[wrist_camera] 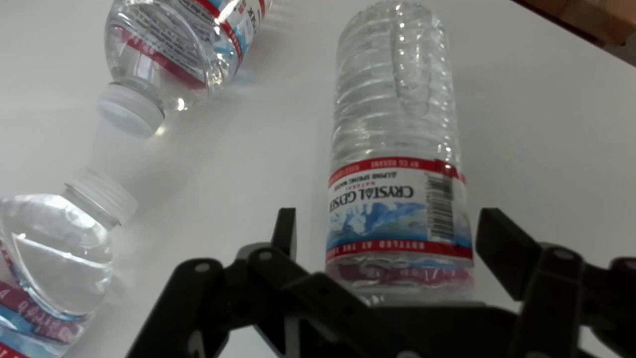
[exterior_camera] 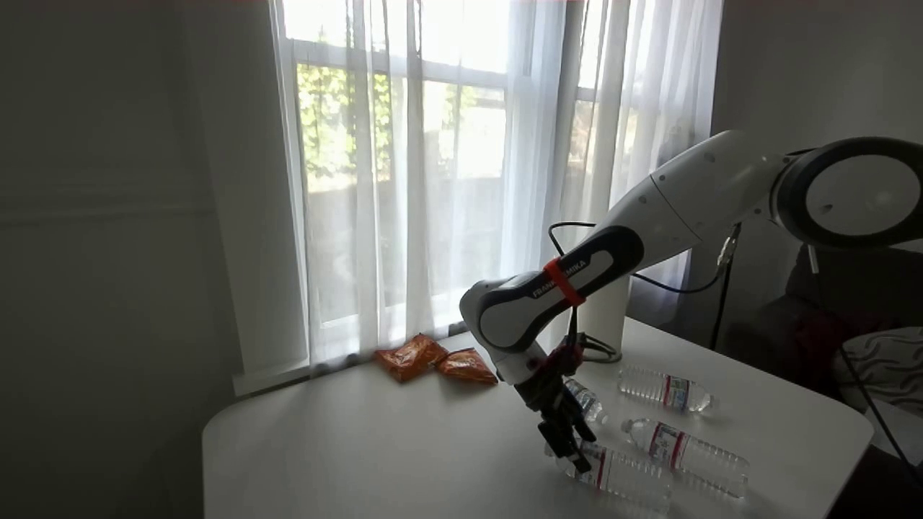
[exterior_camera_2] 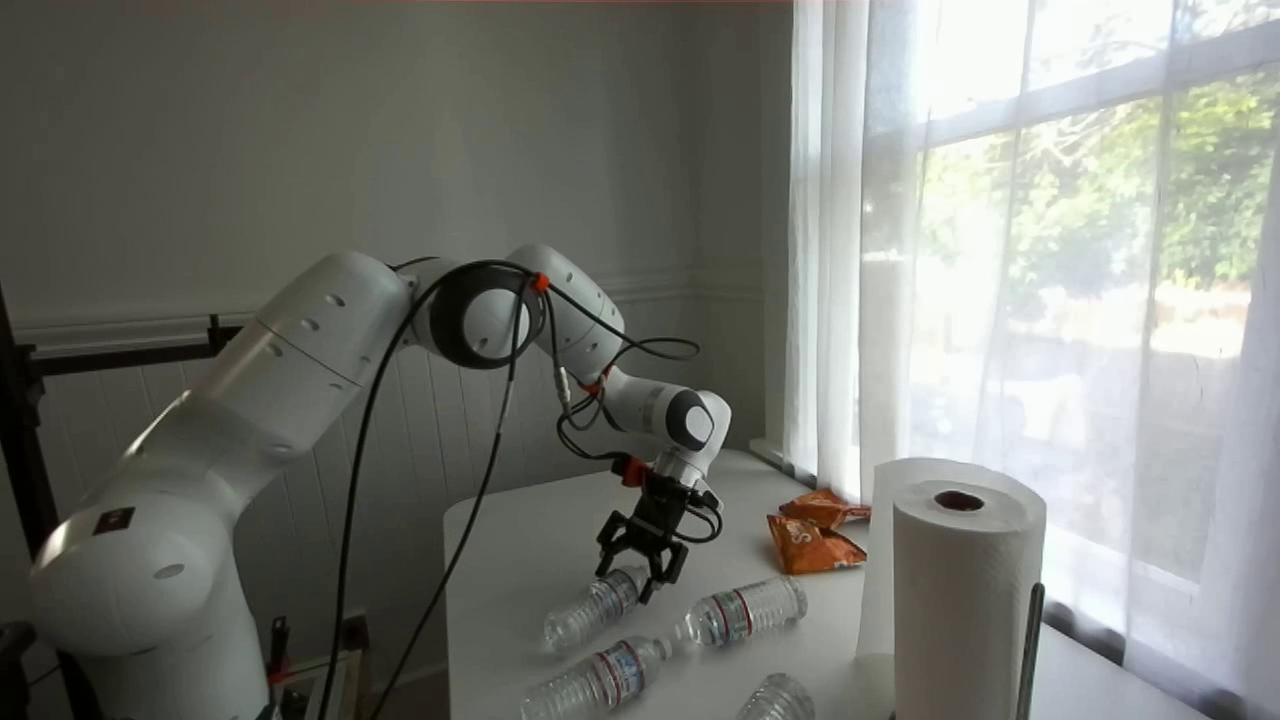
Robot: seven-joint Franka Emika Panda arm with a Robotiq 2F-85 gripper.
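My gripper [wrist_camera: 388,223] stands open over a clear water bottle [wrist_camera: 392,124] lying on its side on the white table. One finger is on either side of the labelled part. On the left, a gap shows between finger and bottle; on the right, the finger is very close to the label's edge. The bottle's near end is hidden behind the gripper's body. In both exterior views the gripper [exterior_camera: 583,448] [exterior_camera_2: 624,585] points down at this bottle [exterior_camera: 631,481] [exterior_camera_2: 585,615], low over the tabletop.
More clear bottles lie close by: one [wrist_camera: 184,49] [exterior_camera: 685,454], another [wrist_camera: 49,263] [exterior_camera_2: 745,612], and a third [exterior_camera: 667,389] [exterior_camera_2: 778,700]. Two orange bags [exterior_camera: 411,357] [exterior_camera_2: 815,545] rest near the window. A paper towel roll [exterior_camera_2: 965,600] stands upright on the table.
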